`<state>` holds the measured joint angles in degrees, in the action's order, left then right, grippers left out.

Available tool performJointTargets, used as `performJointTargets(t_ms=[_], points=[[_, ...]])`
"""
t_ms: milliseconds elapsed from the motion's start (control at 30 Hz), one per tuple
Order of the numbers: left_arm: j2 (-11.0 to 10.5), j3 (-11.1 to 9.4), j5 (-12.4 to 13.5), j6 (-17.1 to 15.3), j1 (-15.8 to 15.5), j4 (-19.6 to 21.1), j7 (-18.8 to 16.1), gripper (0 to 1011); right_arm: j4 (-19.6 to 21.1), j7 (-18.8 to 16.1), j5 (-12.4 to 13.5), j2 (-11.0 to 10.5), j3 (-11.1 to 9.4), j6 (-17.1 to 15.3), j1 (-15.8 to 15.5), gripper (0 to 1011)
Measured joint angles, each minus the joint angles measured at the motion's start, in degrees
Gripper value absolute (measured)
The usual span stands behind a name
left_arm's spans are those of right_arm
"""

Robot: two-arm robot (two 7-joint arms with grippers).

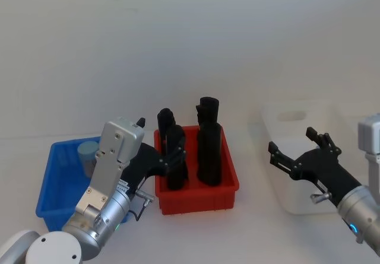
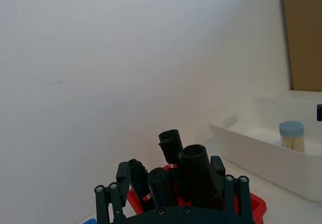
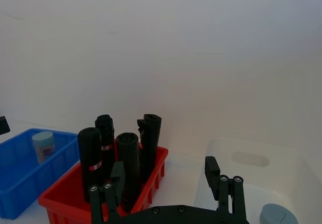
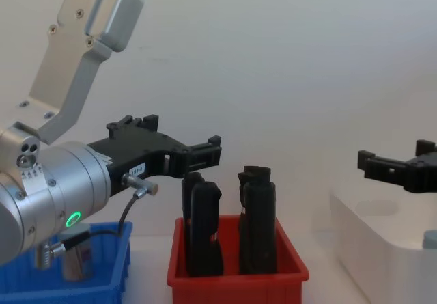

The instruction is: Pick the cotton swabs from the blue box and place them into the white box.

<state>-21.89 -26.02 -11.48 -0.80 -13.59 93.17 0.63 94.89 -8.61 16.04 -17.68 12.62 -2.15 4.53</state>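
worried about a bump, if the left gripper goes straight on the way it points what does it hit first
Probably the black cylinders in the red bin; the left gripper may just clear their tops.

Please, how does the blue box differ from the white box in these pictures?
The blue box is bright blue; the white box is plain white. The blue box is low; the white box is taller. The blue box stands left of the red bin, the white box right of it. Both are open on top, and each holds one jar of cotton swabs.
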Motion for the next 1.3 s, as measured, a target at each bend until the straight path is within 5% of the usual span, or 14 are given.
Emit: performJointTargets(t_ms=[600, 1300], points=[[0.0, 0.0, 0.0, 0.0, 0.0, 0.0, 0.0, 1004, -15.3, -9.5, -2.4, 4.4, 1.3, 1.6, 10.5, 1002], [0.0, 0.0, 0.0, 0.0, 0.0, 0.0, 0.0, 1004, -39.6, -16.7, -5.1, 11.0, 3.9, 8.5, 24.9, 1002]])
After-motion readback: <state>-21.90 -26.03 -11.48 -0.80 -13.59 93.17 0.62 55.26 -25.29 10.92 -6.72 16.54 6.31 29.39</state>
